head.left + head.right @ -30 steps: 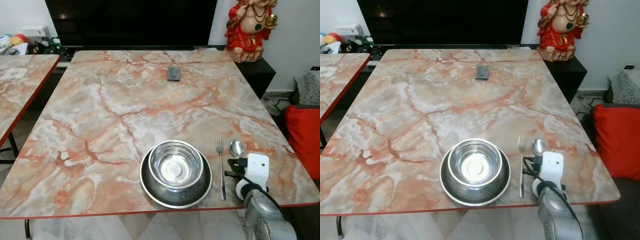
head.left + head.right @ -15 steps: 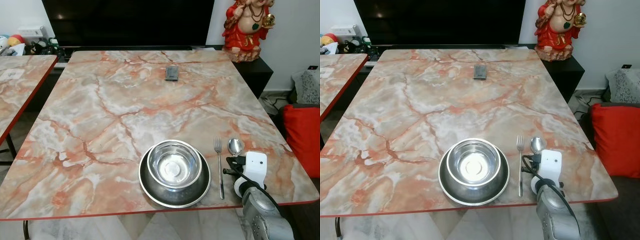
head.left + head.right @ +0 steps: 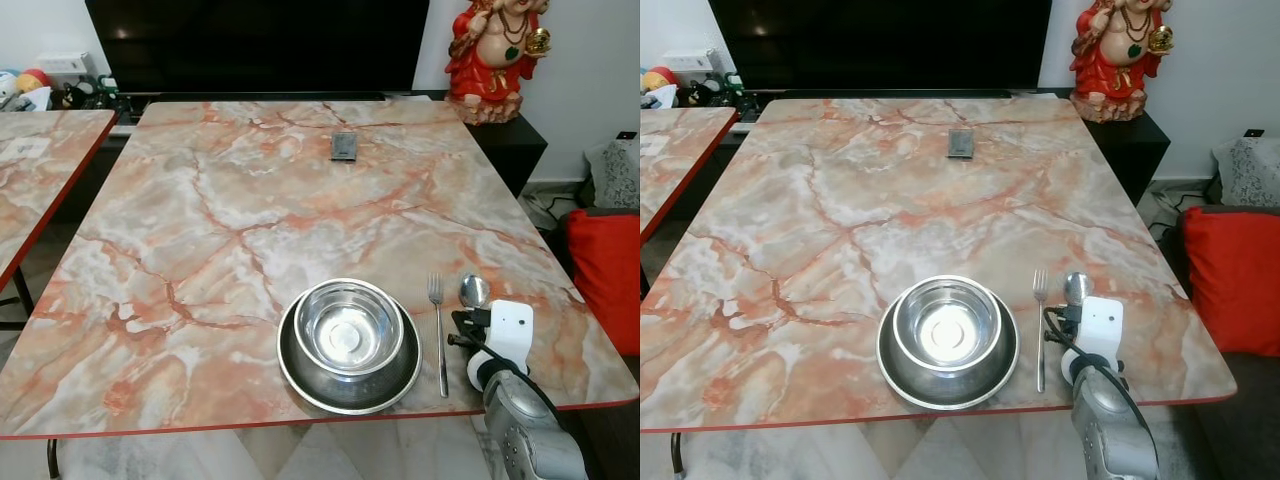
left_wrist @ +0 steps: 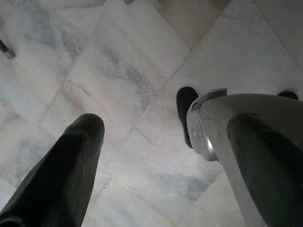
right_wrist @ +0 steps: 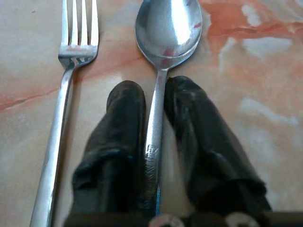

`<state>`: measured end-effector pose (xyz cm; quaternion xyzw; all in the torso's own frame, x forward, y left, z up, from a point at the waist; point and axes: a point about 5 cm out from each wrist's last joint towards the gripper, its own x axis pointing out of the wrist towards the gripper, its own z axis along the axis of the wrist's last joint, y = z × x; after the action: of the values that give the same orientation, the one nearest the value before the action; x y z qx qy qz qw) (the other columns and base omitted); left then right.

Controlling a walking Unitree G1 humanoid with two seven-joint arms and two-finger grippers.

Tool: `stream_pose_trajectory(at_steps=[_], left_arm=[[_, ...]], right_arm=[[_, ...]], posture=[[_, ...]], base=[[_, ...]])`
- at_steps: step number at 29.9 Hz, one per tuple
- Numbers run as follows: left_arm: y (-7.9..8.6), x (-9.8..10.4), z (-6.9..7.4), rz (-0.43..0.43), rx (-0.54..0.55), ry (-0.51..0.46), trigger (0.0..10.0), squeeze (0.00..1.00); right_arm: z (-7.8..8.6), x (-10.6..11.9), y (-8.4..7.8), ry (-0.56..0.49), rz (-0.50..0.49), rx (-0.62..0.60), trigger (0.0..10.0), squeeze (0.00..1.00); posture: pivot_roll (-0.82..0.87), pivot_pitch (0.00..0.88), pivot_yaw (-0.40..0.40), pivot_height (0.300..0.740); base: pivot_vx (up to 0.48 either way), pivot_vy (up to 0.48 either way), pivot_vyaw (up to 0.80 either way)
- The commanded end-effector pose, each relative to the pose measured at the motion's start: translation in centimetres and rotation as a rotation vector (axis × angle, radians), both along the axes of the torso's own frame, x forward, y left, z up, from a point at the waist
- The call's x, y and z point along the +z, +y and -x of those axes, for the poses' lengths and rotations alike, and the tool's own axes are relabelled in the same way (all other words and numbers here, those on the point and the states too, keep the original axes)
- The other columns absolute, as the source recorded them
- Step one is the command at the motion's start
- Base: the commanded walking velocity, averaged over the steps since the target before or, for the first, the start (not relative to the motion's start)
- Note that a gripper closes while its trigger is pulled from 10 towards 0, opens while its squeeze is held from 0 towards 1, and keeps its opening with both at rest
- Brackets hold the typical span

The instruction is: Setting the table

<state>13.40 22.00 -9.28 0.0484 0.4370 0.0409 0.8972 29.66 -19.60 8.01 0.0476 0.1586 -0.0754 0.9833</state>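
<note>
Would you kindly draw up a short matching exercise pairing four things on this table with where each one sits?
Things:
1. spoon
2. fork
3. steel bowl
4. small dark object

Places:
A. far end of the table
B. on the steel plate
C. between plate and spoon
D. between the right gripper fingers

Pairs: 1-D, 2-C, 3-B, 4-A

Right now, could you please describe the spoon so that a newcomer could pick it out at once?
Start at the marble table and find the steel bowl on its plate near the front edge. The fork lies to the bowl's right, the spoon beyond it. It has a round bowl, and its handle sits between the right pincer fingers.
</note>
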Motion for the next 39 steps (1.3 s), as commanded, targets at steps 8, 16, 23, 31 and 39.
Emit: stream_pose_trajectory(at_steps=[8,16,23,31,39], left_arm=[[-0.1,-0.4,0.9,0.005,-0.017,0.045,10.0,0.00],[0.0,-0.4,1.0,0.002,-0.019,0.052,10.0,0.00],[-0.4,-0.4,0.7,0.004,-0.022,0.054,10.0,0.00],[-0.3,-0.4,0.6,0.004,-0.023,0.052,10.0,0.00],[0.5,-0.2,0.4,0.002,-0.009,0.038,10.0,0.00]], right_arm=[[0.0,-0.1,-0.6,0.009,0.007,-0.026,10.0,0.65],[-0.1,1.4,-1.0,-0.117,0.016,-0.058,10.0,0.00],[-0.5,2.6,-1.5,-0.198,0.007,-0.108,10.0,0.00],[-0.4,3.4,-1.3,-0.284,0.005,-0.104,10.0,0.00],[-0.5,4.8,-0.8,-0.392,0.048,-0.047,10.0,0.00]], posture=[[-0.02,0.124,-0.021,0.740],[-0.03,0.126,-0.020,0.740],[-0.03,0.112,-0.019,0.740],[-0.03,0.071,-0.014,0.740],[-0.04,0.014,-0.018,0.740]], base=[[0.000,0.000,0.00],[0.000,0.000,0.00],[0.000,0.000,0.00],[0.000,0.000,0.00],[0.000,0.000,0.00]])
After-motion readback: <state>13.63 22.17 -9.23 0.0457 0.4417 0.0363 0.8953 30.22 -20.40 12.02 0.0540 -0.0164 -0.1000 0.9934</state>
